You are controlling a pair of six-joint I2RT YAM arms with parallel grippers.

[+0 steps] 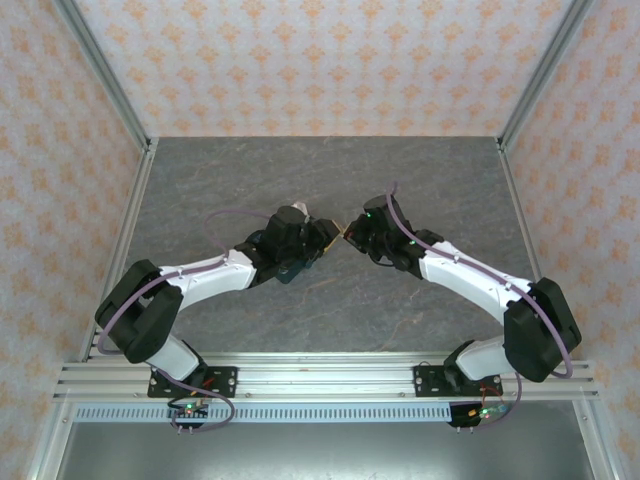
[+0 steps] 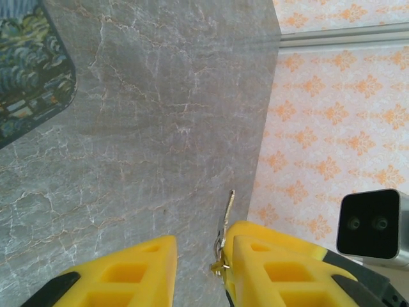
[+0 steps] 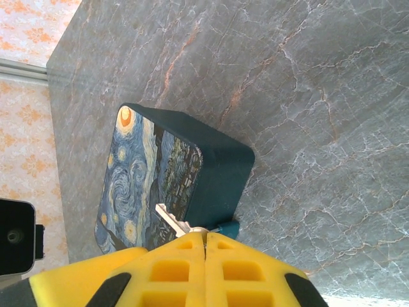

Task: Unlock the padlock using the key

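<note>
My right fingers pinched tight around key, blade poking ahead; box standing on surface just beyond tips; left fingers spread, clamping nothing; key likely light, stiff, slippery: grip metal head; box seems heavier, rigid: take teal edges.

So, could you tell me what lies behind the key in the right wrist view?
The painted lid of a teal box, standing on the grey table. The right fingers, shut on the key, cover most of its metal head.
</note>
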